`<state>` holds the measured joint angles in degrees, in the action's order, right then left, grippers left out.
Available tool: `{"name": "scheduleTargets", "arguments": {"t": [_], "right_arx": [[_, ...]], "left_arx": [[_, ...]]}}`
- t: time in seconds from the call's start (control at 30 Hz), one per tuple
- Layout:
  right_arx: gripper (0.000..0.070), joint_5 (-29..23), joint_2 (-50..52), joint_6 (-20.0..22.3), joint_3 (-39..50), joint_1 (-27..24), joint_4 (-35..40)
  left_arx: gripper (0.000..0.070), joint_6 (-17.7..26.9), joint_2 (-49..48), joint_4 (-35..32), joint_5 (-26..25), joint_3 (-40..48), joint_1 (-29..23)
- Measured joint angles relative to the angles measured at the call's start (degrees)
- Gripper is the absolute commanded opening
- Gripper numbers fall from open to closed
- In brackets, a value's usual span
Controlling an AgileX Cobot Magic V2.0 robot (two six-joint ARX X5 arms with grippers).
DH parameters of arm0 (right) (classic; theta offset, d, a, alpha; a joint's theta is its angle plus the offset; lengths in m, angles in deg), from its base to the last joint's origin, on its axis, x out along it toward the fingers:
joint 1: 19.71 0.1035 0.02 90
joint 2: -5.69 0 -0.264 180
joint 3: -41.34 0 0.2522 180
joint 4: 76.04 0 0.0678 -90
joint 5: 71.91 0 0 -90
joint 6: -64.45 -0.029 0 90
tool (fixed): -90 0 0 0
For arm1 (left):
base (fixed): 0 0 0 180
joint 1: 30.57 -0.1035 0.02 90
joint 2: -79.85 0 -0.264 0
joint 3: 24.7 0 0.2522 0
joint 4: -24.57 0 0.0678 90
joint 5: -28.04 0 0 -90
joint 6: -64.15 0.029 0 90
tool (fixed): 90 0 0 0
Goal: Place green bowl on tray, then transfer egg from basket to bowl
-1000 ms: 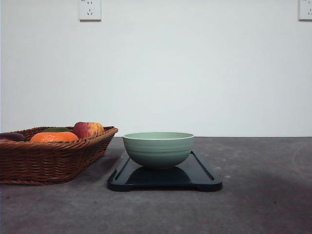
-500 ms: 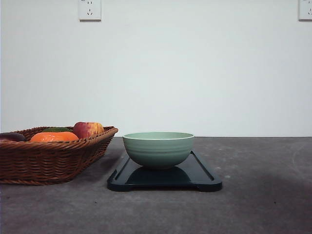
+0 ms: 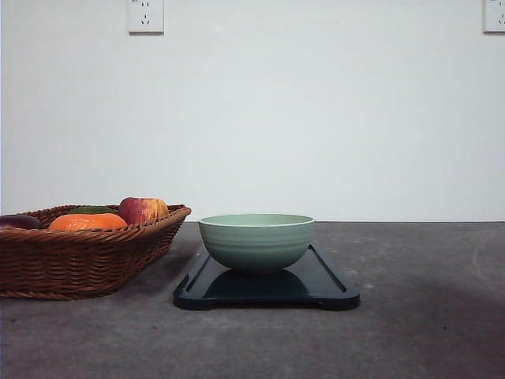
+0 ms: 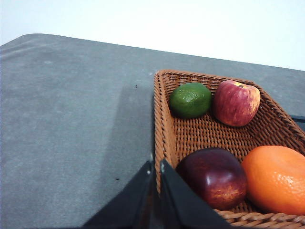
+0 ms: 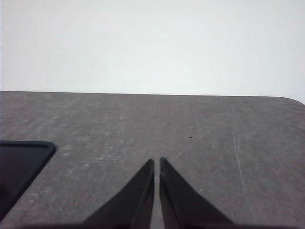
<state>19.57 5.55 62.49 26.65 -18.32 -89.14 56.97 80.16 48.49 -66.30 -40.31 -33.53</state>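
The pale green bowl (image 3: 256, 242) stands upright on the dark tray (image 3: 327, 286) in the middle of the table. To its left is the woven basket (image 3: 79, 260), whose rim (image 4: 162, 124) also appears in the left wrist view. A dark reddish-brown oval, the egg (image 4: 213, 177), lies in the basket's near corner and peeks over the rim at the far left (image 3: 17, 222). My left gripper (image 4: 155, 164) is shut and empty, its tips at the basket rim just beside the egg. My right gripper (image 5: 156, 162) is shut and empty over bare table, with a tray corner (image 5: 21, 160) off to one side.
Also in the basket are a red-yellow apple (image 4: 236, 102), a green lime (image 4: 190, 100) and an orange fruit (image 4: 276, 179). Grey tabletop stretches to the right of the tray (image 3: 426, 300) and outside the basket (image 4: 71, 119). A white wall stands behind.
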Motion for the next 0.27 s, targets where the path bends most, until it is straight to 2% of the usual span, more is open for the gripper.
{"name": "scheduleTargets", "arguments": {"t": [0.27], "right_arx": [[0.0013,0.0,0.0,0.0,0.0,0.0,0.0]], "left_arx": [[0.0019,0.0,0.0,0.0,0.0,0.0,0.0]]}}
